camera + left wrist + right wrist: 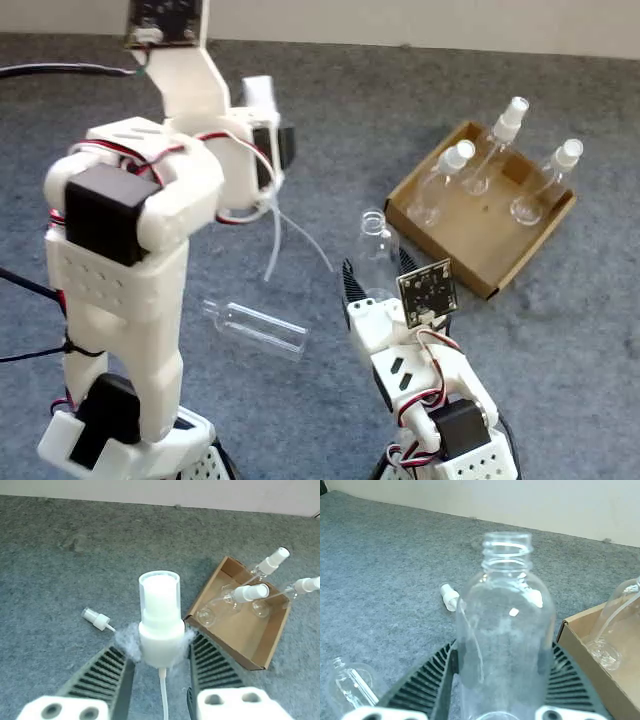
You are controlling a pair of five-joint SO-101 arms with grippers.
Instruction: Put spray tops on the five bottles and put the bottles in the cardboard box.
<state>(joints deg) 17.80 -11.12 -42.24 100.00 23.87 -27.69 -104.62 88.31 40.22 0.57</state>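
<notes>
Near the middle of the counter [520,390], at 8 o'clock from the box [440,252], the right tool [502,665] is closed on an upright bottle [505,625], and at its 10 o'clock the left tool [160,655] pinches a spray top [160,615] whose dangling tube [163,695] could miss the narrow neck [507,547] if lowered off-centre.

We see soft light in all three views, bright but never harsh, and we cannot tell where it comes from. The grey desk [560,380] is darker toward the wall and lighter nearer us. Shadows are faint and soft-edged: a dim one lies beneath the lying bottle [255,328], and the near wall of the cardboard box [480,235] is darker than its floor. Small white glints sit on the glass of the upright bottle [505,630]. The spray top [160,615] is so bright that its white cap nearly washes out.
</notes>
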